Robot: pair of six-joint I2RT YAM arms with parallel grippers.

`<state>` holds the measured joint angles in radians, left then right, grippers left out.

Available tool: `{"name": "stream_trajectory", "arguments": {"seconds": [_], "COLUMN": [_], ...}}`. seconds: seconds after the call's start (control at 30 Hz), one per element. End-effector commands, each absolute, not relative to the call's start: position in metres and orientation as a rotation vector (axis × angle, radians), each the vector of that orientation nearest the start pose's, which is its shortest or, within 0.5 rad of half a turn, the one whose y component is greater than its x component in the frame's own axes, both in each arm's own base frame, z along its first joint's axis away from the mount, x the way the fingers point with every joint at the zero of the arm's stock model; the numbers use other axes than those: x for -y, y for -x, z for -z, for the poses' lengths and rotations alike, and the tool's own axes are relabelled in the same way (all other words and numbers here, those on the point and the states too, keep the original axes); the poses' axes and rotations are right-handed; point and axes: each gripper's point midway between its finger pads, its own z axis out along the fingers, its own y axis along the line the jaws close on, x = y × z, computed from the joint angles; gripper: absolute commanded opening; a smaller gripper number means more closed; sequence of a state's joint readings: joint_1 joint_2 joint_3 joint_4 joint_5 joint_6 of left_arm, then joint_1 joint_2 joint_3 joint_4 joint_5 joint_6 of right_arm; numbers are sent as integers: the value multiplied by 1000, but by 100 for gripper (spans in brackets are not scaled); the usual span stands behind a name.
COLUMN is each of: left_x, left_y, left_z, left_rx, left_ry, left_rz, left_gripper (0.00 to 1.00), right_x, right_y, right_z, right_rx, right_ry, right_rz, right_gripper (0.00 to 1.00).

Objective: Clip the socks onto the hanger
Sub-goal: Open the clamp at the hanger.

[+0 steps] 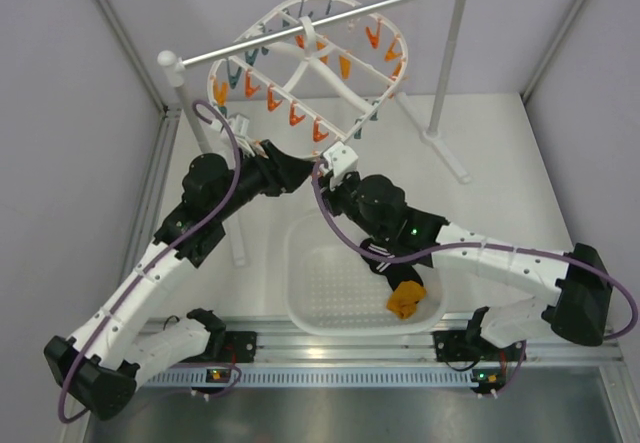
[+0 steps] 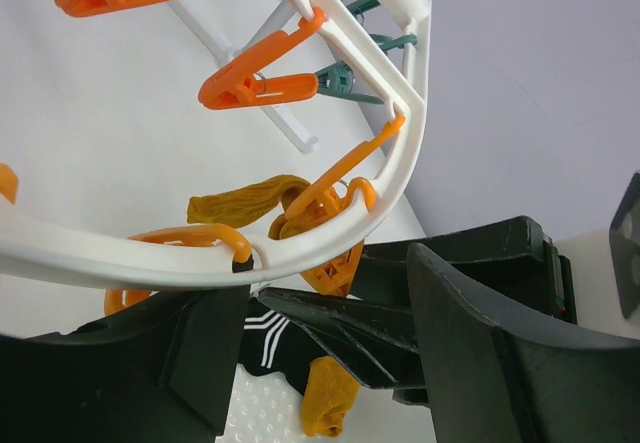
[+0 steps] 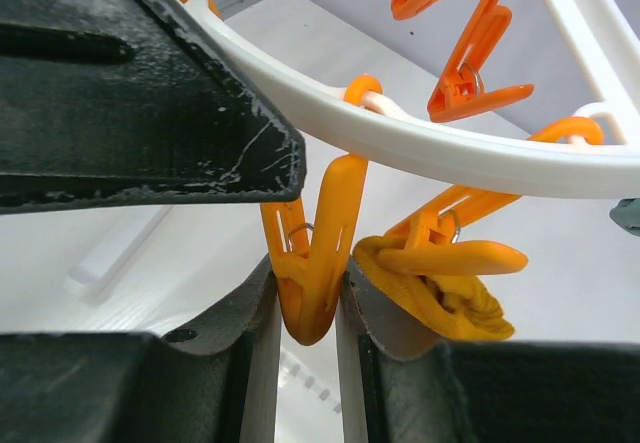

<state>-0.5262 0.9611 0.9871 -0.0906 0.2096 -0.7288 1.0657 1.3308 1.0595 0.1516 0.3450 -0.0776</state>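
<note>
My right fingers (image 3: pixel 200 363) clench an orange clothespin (image 3: pixel 310 283) under the hanger (image 3: pixel 450 153); my left fingers (image 2: pixel 490 353) gape released, mustard sock (image 2: pixel 240 201) just beyond.

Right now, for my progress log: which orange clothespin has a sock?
The clothespin next to the pinched clothespin in the right gripper; only it bites a mustard sock.

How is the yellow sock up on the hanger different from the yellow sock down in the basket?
The clipped sock hangs from the hanger, pinched in an orange clothespin; the basket sock lies loose in the white basket. The clipped sock is alone on its pin; the basket sock lies next to a black striped sock. Both are mustard yellow.
</note>
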Motion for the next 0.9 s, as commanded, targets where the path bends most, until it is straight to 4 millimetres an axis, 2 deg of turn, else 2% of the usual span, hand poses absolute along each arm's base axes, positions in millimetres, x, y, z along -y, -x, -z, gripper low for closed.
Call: {"name": "stream_trajectory", "arguments": {"seconds": [0.0, 0.47, 0.57, 0.87], "left_x": [230, 241, 242, 245], "left_y": [-278, -293, -297, -301], "left_z": [-372, -368, -370, -362], "left_rx": [-1676, -1715, -1714, -1769], "left_ry": [42, 107, 127, 171], "left_rz": [1122, 1137, 1139, 1148], "left_gripper": [68, 65, 60, 19], "right_x": [-364, -375, -375, -377], "right_y": [-264, -263, -265, -263], "right_z": [-315, -314, -314, -316], "right_rx": [-1485, -1476, -1479, -1468], "right_ry": [662, 674, 667, 680], "right_rz": [-428, -364, -336, -332], "right_gripper": [0, 0, 0, 0]}}
